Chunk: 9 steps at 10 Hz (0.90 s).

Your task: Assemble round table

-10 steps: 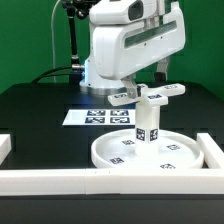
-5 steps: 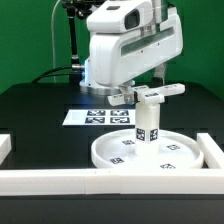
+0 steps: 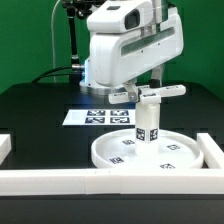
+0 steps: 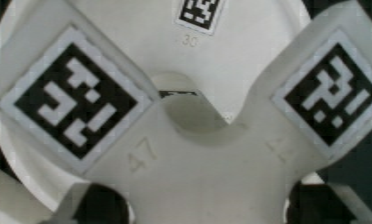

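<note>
Your gripper (image 3: 157, 84) sits right over the cross-shaped base (image 3: 150, 94), and it clamps the base. The base lies flat just beneath it, atop the leg (image 3: 147, 125). The leg's long axis stands upright on the round disc (image 3: 150, 155) below. Turn off-axis and the joint may jam or the leg may tip.

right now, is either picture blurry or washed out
Wrist view: the cross-shaped base fills the frame at close range, edges soft, tags legible. Exterior view: even light, no glare on the round disc, its tags too small to read.
</note>
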{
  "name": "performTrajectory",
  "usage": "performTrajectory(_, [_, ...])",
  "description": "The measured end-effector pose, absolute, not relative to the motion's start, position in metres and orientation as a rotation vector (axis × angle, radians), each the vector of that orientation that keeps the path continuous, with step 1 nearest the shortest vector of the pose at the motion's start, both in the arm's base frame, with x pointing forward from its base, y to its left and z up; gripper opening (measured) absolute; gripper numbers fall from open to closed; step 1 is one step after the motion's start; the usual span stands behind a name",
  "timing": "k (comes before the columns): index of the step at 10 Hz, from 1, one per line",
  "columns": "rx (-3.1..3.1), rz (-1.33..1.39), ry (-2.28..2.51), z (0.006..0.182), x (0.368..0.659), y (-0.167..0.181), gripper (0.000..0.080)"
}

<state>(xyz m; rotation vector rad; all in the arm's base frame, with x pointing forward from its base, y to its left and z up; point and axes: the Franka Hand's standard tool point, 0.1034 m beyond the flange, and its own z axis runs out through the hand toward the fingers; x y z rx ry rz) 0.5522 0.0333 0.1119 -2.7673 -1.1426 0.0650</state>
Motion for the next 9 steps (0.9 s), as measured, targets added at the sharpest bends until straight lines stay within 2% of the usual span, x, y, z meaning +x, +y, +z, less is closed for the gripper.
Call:
performTrajectory(5, [-2.786, 0.068, -1.097, 0.1119, 0.5522, 0.0329, 0.0440])
performTrajectory(9, [-2.973, 0.097, -0.292, 0.1116, 0.5515, 0.0331, 0.0440])
